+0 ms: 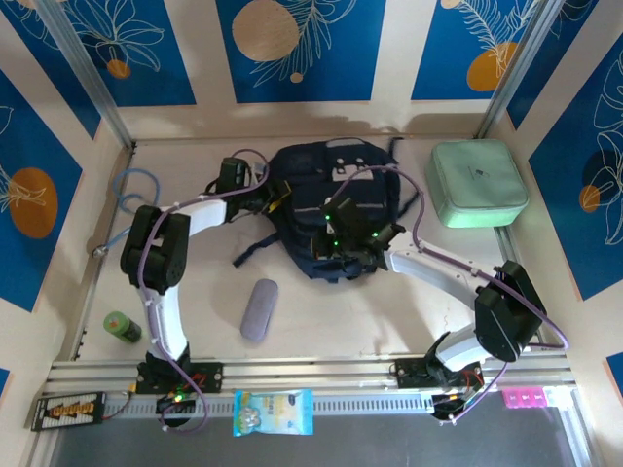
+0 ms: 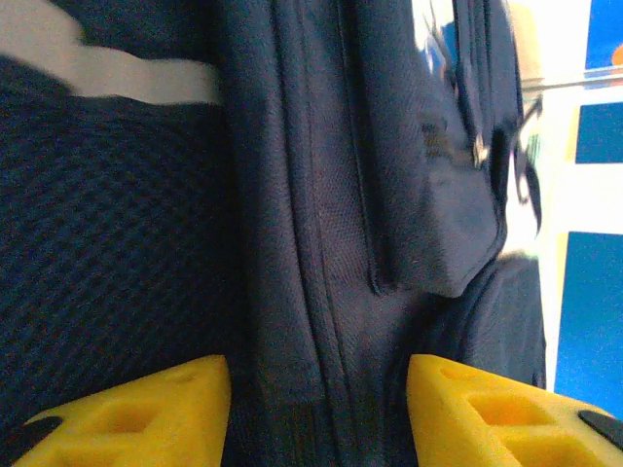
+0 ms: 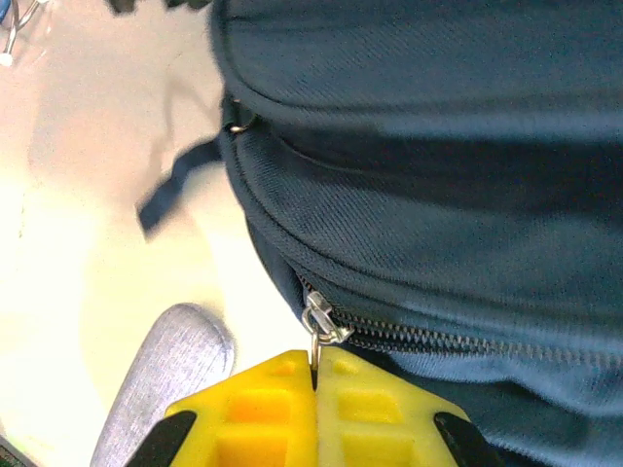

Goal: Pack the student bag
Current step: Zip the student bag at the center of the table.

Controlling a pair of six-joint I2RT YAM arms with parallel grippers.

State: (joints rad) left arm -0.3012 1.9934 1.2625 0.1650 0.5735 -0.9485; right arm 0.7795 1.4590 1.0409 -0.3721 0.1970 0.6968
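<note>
The student bag [image 1: 326, 185], a dark navy backpack, lies at the back middle of the table. My left gripper [image 1: 265, 199] is at the bag's left side. In the left wrist view its yellow fingers [image 2: 146, 413] stand apart on either side of a fold of the bag's fabric [image 2: 321, 321]; whether they press on it I cannot tell. My right gripper [image 3: 314, 362] is at the bag's near edge [image 1: 343, 255], shut on the metal zipper pull [image 3: 316, 326] of a partly open zip.
A grey fabric pouch [image 1: 259, 309] lies on the table in front of the bag, close to my right gripper [image 3: 165, 379]. A mint green zip case [image 1: 477, 183] sits at the back right. A small green bottle [image 1: 123, 327] stands near the left arm's base. A snack packet [image 1: 274, 412] rests on the front rail.
</note>
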